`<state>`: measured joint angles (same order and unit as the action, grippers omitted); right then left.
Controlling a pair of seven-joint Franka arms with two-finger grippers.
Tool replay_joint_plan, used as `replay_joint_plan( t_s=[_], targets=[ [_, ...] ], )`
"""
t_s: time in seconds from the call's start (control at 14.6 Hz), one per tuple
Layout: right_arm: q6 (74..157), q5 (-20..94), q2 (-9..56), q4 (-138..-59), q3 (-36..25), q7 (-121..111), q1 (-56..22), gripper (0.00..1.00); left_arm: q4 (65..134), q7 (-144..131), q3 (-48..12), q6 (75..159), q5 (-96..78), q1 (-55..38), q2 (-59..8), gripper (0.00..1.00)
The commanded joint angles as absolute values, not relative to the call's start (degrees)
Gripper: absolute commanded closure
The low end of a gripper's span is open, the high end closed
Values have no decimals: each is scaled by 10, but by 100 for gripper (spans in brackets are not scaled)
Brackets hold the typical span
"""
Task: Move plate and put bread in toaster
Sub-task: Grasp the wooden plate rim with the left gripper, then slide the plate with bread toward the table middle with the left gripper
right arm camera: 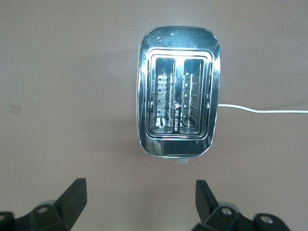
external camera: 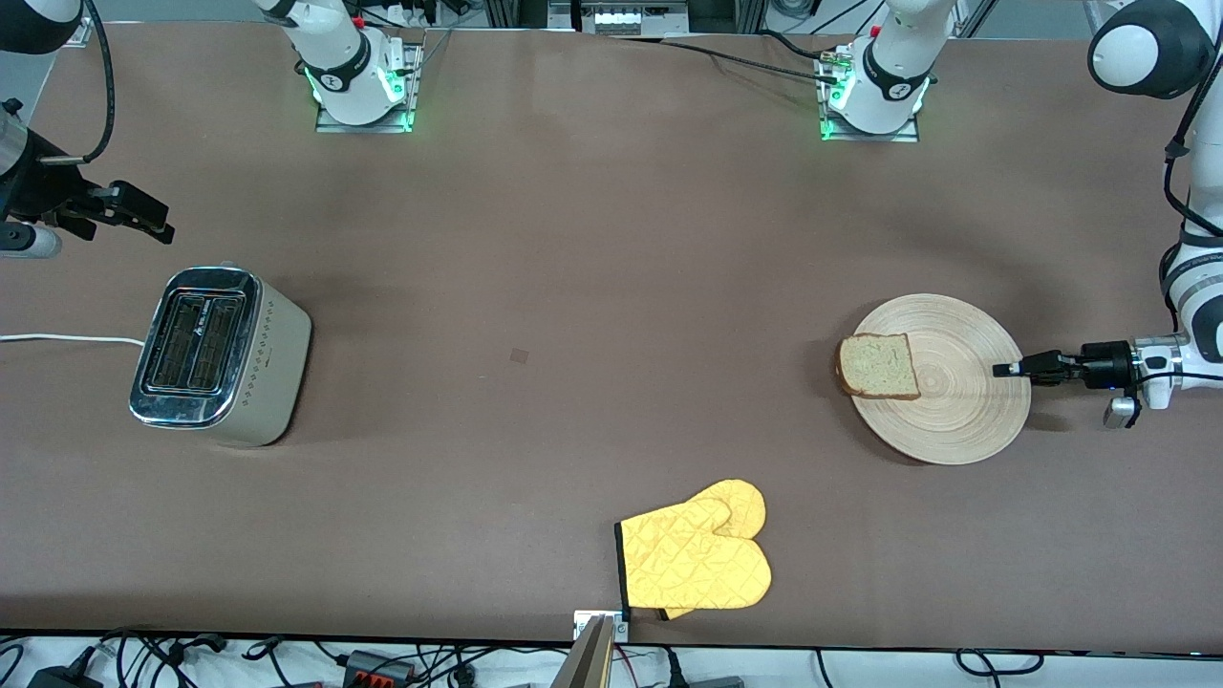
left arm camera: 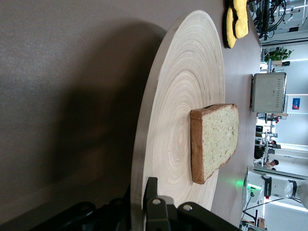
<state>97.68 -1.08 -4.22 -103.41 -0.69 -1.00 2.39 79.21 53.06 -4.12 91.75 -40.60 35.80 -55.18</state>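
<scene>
Left gripper [external camera: 1003, 369]: clamped on round light wooden plate [external camera: 965, 420] rim | right gripper [right arm camera: 140, 202]: wide open, empty, above chrome toaster [external camera: 222, 355] | risk: tilted plate sheds square brown-crusted bread slice [external camera: 878, 366].

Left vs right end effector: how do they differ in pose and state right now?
The left end effector reaches in at a downward slant and is shut on the rim of the plate, which carries the bread. The right end effector hangs open and empty, pointing down, in the air near the toaster, whose two slots are empty. Both are dark two-finger end effectors, each near its own end of the table.
</scene>
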Motion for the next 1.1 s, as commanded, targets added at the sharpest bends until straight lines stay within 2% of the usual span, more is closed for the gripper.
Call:
replay_joint_plan(
  t_s=[0.0, 0.21, 0.48, 0.62, 0.82, 1.03],
  targets=[
    [980, -14, -50, -1042, -4, -18, 28, 0, 788, 521, -56, 891, -413, 358, -548, 99],
    [981, -14, -51, -1042, -4, -18, 28, 0, 789, 520, -68, 834, -421, 345, -547, 99],
    [991, -14, -44, -1044, -4, -18, 27, 0, 820, 518, -81, 841, -445, 290, -546, 99],
    [993, -14, -44, -1044, -4, -18, 27, 0, 879, 507, -83, 899, -481, 271, -521, 99],
    [994, -14, -44, -1044, -4, -18, 27, 0, 991, 501, -148, 1020, -556, 260, -485, 99],
    [994, -15, -44, -1044, -4, -19, 28, 0, 1046, 501, -234, 1145, -603, 261, -483, 99]
  ],
)
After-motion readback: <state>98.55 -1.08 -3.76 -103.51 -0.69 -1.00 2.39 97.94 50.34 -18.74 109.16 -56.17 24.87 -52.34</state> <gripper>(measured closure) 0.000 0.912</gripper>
